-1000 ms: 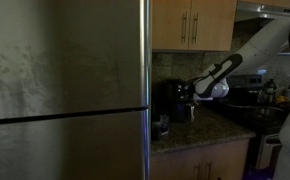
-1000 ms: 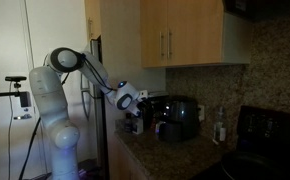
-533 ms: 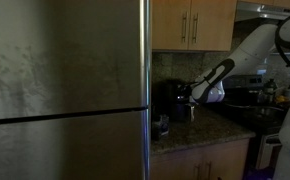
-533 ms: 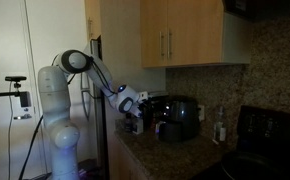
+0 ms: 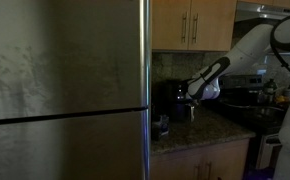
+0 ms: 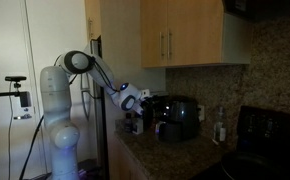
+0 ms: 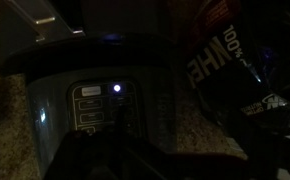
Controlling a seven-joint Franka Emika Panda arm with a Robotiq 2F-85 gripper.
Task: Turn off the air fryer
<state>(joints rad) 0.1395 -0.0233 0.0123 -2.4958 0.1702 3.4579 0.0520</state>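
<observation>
The air fryer is a glossy black upright box on the counter beside the fridge; it also shows in an exterior view. In the wrist view the air fryer fills the left half, and its front panel carries a small lit spot. My gripper hangs just in front of the air fryer, a short gap from its front, and shows in an exterior view too. In the wrist view the gripper is a dark shape at the bottom. Its jaws are too dark to read.
The steel fridge fills the left of an exterior view. A black printed bag stands right beside the air fryer. A small bottle and the stove lie further along the granite counter. Wooden cabinets hang overhead.
My gripper has moved a little closer to the air fryer's front. The lit spot on the panel is on now. Nothing else has moved.
</observation>
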